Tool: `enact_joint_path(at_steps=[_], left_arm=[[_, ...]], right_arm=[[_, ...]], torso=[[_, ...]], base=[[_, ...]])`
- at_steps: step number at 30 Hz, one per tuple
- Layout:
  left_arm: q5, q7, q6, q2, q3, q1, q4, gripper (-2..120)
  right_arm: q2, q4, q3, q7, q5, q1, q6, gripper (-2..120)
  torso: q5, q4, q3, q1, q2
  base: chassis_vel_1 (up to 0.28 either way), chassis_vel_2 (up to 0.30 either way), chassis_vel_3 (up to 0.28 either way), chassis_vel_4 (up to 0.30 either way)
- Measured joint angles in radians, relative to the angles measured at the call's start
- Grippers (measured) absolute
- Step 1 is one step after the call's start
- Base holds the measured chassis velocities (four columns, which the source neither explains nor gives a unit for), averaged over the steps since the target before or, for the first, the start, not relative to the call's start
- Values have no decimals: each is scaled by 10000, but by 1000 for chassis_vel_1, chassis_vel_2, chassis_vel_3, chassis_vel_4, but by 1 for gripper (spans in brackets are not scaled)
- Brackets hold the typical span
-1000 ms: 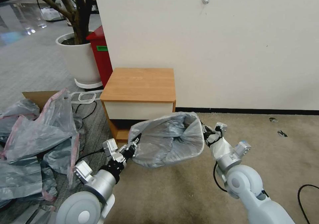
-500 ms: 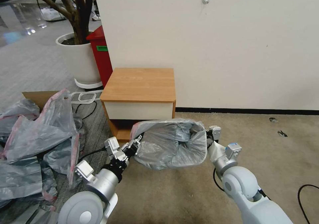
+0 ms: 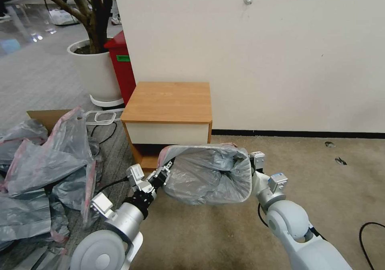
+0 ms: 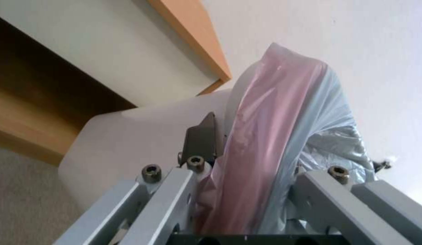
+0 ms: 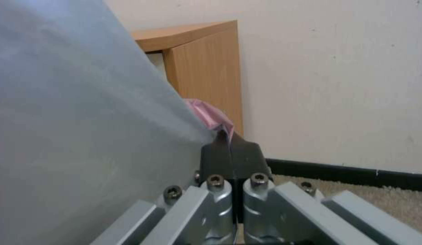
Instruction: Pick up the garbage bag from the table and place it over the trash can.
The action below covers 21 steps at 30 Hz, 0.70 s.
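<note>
Garbage bag [image 3: 206, 174] stretched open over trash can [image 4: 129, 136], just in front of table [image 3: 168, 101]; left gripper [image 3: 163, 174] and right gripper [image 5: 230, 153] both pinching rim; thin film could tear or slip free if pulled wider.

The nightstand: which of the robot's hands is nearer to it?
Left. The left hand grips the bag just before the nightstand; the right hand is off its right corner.
</note>
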Motion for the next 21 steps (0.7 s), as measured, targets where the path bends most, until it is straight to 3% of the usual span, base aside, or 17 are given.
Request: enact_joint_path(at_steps=[3, 6, 12, 16, 21], left_arm=[[-21, 0, -2, 5, -34, -20, -1, 12], [-25, 8, -11, 52, -132, -109, 128, 12], [-22, 103, -19, 66, -238, -173, 414, 12], [44, 62, -74, 66, -300, -209, 637, 11], [178, 3, -98, 66, -324, -261, 744, 9]], right_arm=[[1, 9, 0, 1, -1, 1, 4, 3], [34, 201, 45, 22, 13, -58, -6, 19], [73, 561, 226, 58, 20, -153, 7, 36], [42, 1050, 636, -6, 376, -349, -37, 58], [-64, 1390, 847, -197, 720, -564, -128, 69]], torso=[[0, 0, 0, 0, 0], [0, 0, 0, 1, 0], [0, 1, 0, 1, 0], [0, 0, 0, 1, 0], [0, 0, 0, 0, 0]], base=[[0, 0, 0, 0], [0, 0, 0, 0], [0, 0, 0, 0], [0, 0, 0, 0], [0, 0, 0, 0]])
